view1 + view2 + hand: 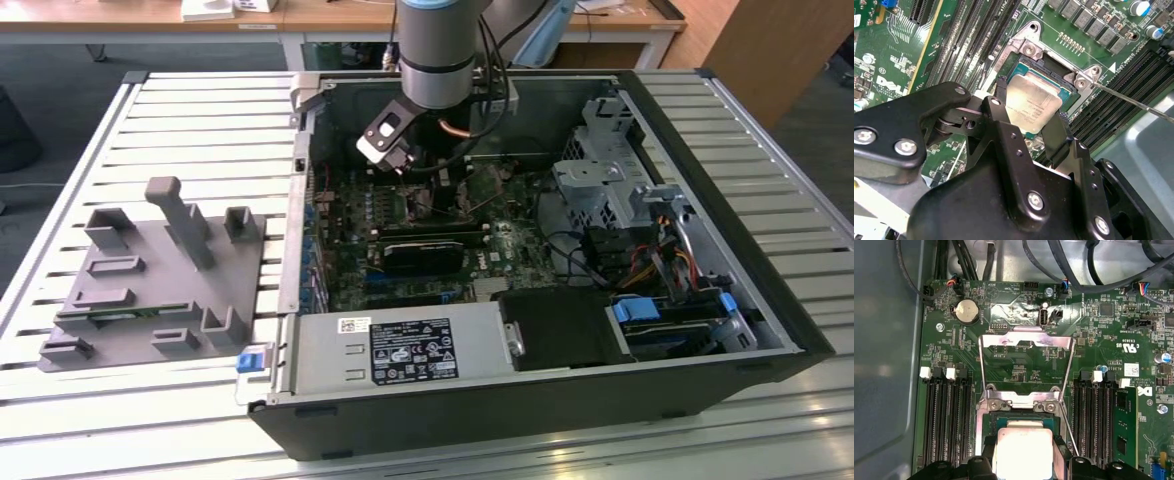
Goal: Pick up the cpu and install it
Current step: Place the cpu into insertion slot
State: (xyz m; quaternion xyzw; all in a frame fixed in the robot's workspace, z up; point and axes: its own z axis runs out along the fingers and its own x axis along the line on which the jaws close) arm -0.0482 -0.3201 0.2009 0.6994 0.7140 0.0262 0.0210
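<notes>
1. Arm (438, 50): one robot arm reached down from above into an open computer case (534, 420), which lay on its side on a slatted metal table (200, 110).
2. Gripper (1030, 112): black, two-fingered, closed to the width of the chip. Its fingers (1004, 125) pressed against two opposite edges of the cpu, and it held nothing else.
3. The cpu (1034, 102): a flat square chip with a silver-grey top, clamped between the fingers directly over the socket. In the first wrist view the cpu (1023, 450) covered most of the socket opening. Whether it rested in the seat or sat just above it could not be told.
4. Socket (1019, 412): dark square recess in a metal frame on the green motherboard (1094, 340), flanked on both sides by rows of memory slots (946, 415).
5. Load plate (1026, 337): a bright metal frame swung up and away from the socket, standing open.
6. Retention lever (1134, 102): a thin metal rod running out from one corner of the socket frame, released.
7. Coin battery (966, 311): round and silver, on the board beyond the load plate.
8. Power supply (400, 350): a grey box with a label, at the near end of the case in the exterior view.
9. Grey fixture tray (147, 290): on the table at the exterior view's left, close beside the case, with upright posts and blocks.
</notes>
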